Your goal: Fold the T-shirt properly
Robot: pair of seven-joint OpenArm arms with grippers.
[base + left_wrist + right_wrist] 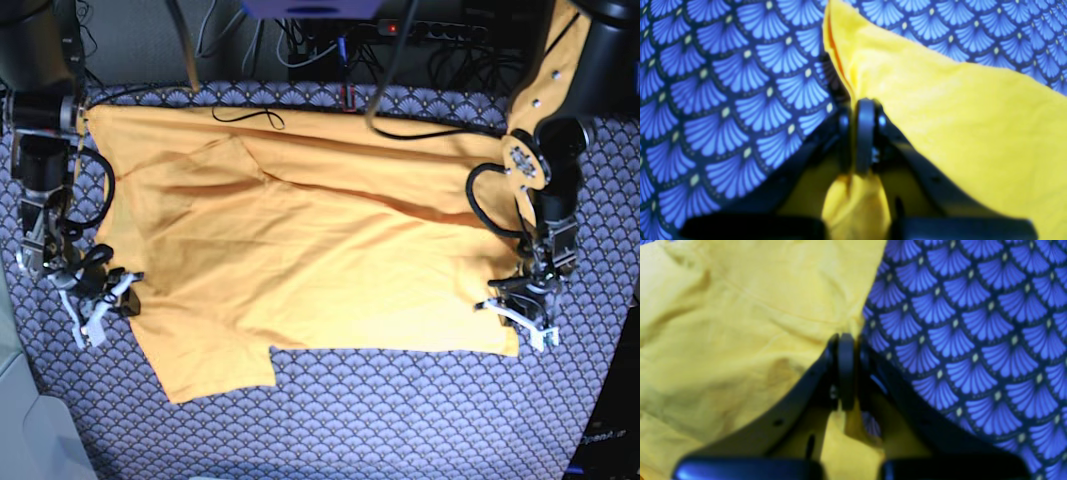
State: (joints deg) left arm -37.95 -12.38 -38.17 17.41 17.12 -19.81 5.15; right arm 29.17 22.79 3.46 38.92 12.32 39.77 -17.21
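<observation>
The orange-yellow T-shirt (300,250) lies spread out on the table, wrinkled, with one sleeve toward the front left. In the base view my left gripper (518,312) sits at the shirt's front right corner. My right gripper (95,300) is at its left edge near the sleeve. The left wrist view shows my left gripper (853,105) shut on a pinch of T-shirt (973,133) fabric, which bunches behind the fingers. The right wrist view shows my right gripper (848,338) shut on the T-shirt (740,340) edge.
A blue-grey scallop-patterned cloth (400,420) covers the table under the shirt. Cables (245,115) and a power strip (430,30) run along the back edge, one black cable lying on the shirt's top. A pale surface (25,430) borders the front left.
</observation>
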